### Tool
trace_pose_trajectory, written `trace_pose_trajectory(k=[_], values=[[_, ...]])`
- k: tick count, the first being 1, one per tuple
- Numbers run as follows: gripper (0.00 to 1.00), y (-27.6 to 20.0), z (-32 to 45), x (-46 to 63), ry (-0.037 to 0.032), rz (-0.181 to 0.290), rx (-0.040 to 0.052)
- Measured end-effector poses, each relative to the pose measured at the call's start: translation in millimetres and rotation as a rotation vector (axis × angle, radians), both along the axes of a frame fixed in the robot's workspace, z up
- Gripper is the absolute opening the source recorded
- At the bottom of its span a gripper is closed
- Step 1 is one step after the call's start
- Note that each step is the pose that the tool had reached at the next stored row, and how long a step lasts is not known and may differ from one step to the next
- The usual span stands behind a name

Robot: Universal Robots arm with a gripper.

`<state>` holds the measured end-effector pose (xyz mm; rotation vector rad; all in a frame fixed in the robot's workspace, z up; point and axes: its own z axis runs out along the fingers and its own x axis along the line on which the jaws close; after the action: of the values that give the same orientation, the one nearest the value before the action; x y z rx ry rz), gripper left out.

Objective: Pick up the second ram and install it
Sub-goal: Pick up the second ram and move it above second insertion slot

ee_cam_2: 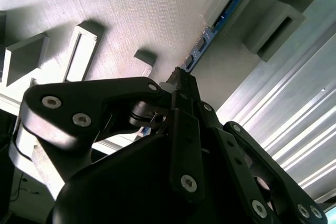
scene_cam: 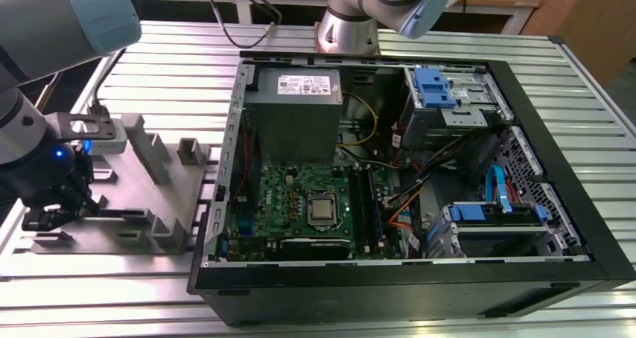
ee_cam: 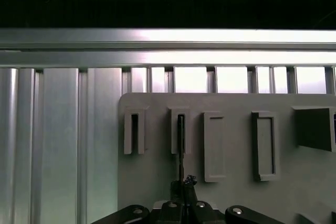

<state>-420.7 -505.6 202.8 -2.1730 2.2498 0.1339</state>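
Memory work at the bench: we see the gripper point(scene_cam: 50, 217) low over the grey tray point(scene_cam: 124, 193) at the exterior view's left. It is well apart from the open computer case point(scene_cam: 596, 234) and its green motherboard point(scene_cam: 298, 204). In both wrist views its black fingers point(ee_cam_2: 184, 129) meet on the near end of the second ram point(ee_cam_2: 218, 24), pinching the thin stick between them. The second ram point(ee_cam: 180, 150) stands on edge, its long axis running straight out from the fingertips. Its far end sits in a slotted grey block point(ee_cam: 174, 129) of the tray, whose walls flank it on both sides. We count a matching slotted block point(ee_cam: 128, 129) just beside it and hollowed rectangular blocks point(ee_cam: 213, 145) on the other side. The ribbed aluminium table point(ee_cam: 58, 145) lies beyond the tray's rim.
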Motion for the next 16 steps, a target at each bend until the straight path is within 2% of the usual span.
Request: trace_pose_trajectory(k=[11, 16], values=[[0.08, 0.0, 1.9, 0.0, 0.0001, 0.000, -0.0001], [0.08, 0.0, 7.8, 0.0, -0.0001, 0.000, 0.0000]])
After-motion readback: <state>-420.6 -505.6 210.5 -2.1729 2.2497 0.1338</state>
